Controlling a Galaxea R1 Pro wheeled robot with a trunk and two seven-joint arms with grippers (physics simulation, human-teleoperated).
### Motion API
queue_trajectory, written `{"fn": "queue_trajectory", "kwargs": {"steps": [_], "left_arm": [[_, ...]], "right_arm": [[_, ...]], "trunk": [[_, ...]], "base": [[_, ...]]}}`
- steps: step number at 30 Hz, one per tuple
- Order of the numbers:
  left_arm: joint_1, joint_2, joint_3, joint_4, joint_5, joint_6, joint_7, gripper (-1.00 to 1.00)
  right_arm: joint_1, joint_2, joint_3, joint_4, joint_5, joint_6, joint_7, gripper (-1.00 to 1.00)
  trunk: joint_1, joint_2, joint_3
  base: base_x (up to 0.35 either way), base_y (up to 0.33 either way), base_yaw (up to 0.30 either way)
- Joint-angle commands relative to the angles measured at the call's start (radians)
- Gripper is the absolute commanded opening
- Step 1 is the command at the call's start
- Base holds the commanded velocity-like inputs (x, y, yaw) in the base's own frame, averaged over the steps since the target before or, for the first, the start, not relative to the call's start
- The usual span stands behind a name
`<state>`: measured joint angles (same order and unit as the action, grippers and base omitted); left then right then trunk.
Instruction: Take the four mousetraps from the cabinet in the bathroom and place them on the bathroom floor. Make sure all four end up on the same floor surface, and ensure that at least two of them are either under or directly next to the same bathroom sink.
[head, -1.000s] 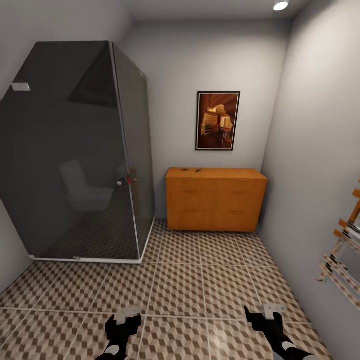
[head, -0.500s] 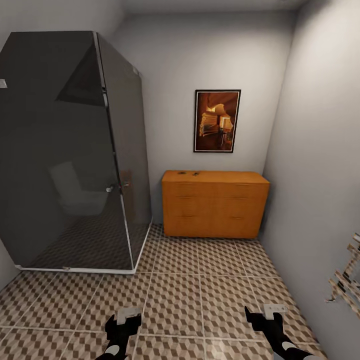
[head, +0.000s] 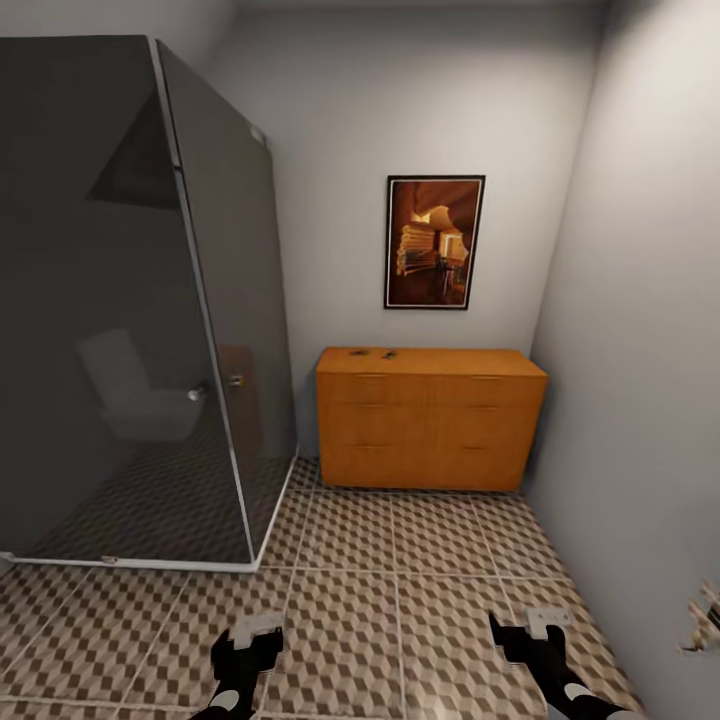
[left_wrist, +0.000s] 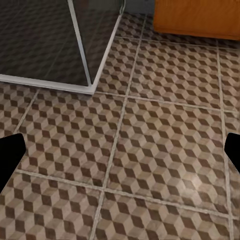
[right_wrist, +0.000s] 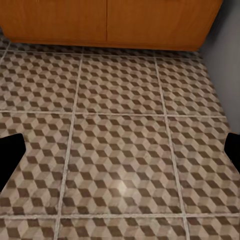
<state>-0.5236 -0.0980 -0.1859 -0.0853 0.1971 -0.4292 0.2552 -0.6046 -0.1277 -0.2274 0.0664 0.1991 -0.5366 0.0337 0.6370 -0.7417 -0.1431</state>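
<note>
Facing the orange-brown wooden cabinet (head: 432, 418) with its flat top and drawer fronts, I hold both arms low and forward over the brown-and-beige cube-patterned tiled bathroom floor (head: 350, 580), because nothing is within reach and tucked arms suit the approach. My left claw (head: 256, 632) and my right claw (head: 520, 628) sit well short of the cabinet, with open floor between. In each wrist view the black fingertips (left_wrist: 10, 155) stand at opposite edges with bare tile between them, so both claws are spread wide and pinching nothing.

The mousetraps (head: 374, 352), small dark flecks on the cabinet's top near its left end, are too small to count from here; I make out perhaps two. They lie on the top, so I judge no drawer needs opening for those.

Left of the cabinet stands a dark glass shower enclosure (head: 130, 320) with a pale metal frame, its corner close to the cabinet's left side. That narrows my path, so I would come in towards the cabinet's middle. Above the cabinet hangs a dark-framed orange picture (head: 433, 242). A grey wall (head: 640, 350) bounds the cabinet's right side.
</note>
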Motion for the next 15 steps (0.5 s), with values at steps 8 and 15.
{"fn": "queue_trajectory", "kwargs": {"steps": [8,15], "left_arm": [[-0.001,0.0,-0.009,0.001,0.008,-0.003,0.004,1.0],[-0.001,0.0,-0.009,0.001,0.008,-0.003,0.004,1.0]], "right_arm": [[-0.003,0.0,-0.009,0.004,0.005,-0.008,-0.001,1.0],[-0.003,0.0,-0.009,0.004,0.005,-0.009,-0.001,1.0]], "trunk": [[0.001,-0.001,-0.002],[0.001,-0.001,-0.002]], "base": [[0.328,-0.007,0.0],[0.328,0.0,0.0]]}}
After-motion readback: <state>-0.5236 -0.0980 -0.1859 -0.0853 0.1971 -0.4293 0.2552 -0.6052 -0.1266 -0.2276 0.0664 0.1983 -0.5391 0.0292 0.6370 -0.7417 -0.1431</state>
